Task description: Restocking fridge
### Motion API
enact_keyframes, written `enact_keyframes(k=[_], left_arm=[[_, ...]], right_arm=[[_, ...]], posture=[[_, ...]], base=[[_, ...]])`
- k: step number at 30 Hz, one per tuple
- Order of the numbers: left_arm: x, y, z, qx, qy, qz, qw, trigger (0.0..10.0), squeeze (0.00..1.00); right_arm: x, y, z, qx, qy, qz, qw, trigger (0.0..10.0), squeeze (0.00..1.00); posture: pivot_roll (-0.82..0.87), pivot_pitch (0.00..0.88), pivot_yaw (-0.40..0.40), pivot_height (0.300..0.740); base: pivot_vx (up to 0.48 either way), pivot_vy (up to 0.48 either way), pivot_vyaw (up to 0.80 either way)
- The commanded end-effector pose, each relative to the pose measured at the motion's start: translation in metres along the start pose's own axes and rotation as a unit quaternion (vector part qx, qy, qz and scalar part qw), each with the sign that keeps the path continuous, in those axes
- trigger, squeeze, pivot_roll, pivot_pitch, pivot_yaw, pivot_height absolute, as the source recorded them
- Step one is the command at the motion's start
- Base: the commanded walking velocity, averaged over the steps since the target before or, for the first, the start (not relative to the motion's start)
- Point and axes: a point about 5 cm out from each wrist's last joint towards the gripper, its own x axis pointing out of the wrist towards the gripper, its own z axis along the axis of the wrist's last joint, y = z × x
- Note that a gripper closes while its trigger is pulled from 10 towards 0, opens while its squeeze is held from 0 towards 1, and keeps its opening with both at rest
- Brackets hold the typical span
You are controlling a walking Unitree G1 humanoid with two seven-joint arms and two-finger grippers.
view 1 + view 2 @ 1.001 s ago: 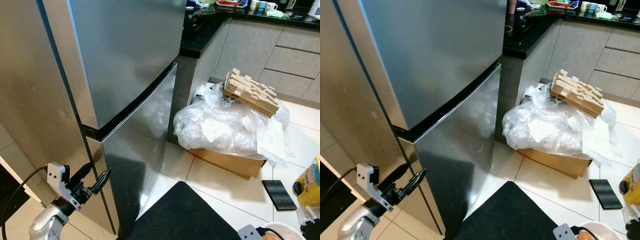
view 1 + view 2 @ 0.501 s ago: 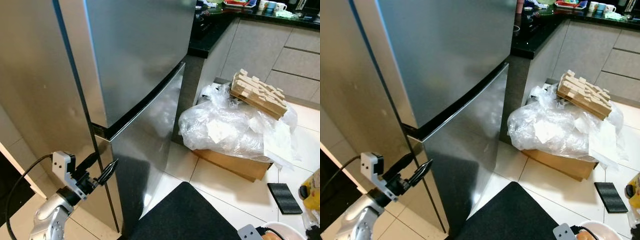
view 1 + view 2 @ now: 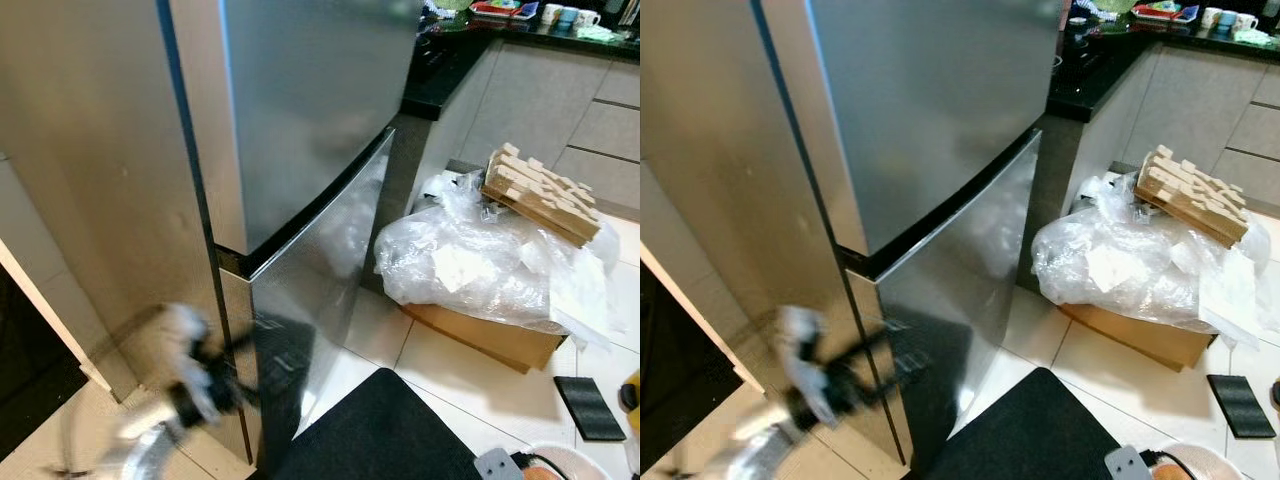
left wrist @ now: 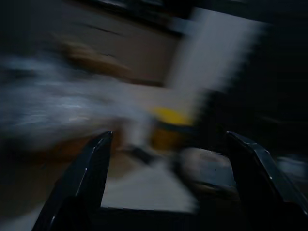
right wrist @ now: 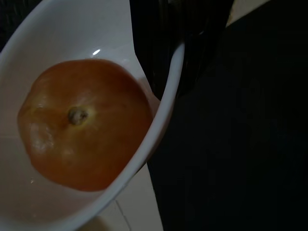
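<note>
Home kitchen: steel fridge point(image 3: 300, 110), black countertop point(image 3: 445, 75) with mugs point(image 3: 565, 15), tiled floor point(image 3: 440, 350).

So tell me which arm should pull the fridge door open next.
Left. The left gripper is open and blurred low beside the fridge door's edge, while the right gripper is shut on a white bowl holding a tomato.

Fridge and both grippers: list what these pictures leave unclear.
- Left gripper: smeared by motion blur in both eye views; contact with the fridge cannot be told.
- Left wrist view: the room past the fingers is blurred.
- Fridge contents: hidden behind shut doors.
- Bowl with the orange fruit: cut off by edges; the right gripper's hold is too dark to tell.
</note>
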Motion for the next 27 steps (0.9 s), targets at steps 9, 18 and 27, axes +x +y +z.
enact_keyframes(k=[9,18,27], left_arm=[[-0.007,0.002,-0.009,-0.024,0.030,0.024,0.999,10.0,0.00],[-0.031,0.018,-0.028,-0.030,0.061,0.129,0.989,10.0,0.00],[-0.085,0.015,-0.111,-0.134,0.184,0.290,0.930,10.0,0.00]], right_arm=[[-0.001,0.000,-0.007,0.000,0.012,-0.001,1.000,10.0,0.00],[-0.001,0.002,-0.008,0.000,0.013,0.002,1.000,10.0,0.00],[-0.001,0.004,-0.007,0.001,0.013,0.005,1.000,10.0,0.00]], posture=[[-0.02,0.000,-0.024,0.740],[-0.02,0.000,-0.021,0.740],[-0.02,0.000,-0.021,0.740]], base=[[0.000,0.000,0.00],[0.000,0.000,0.00],[0.000,0.000,0.00]])
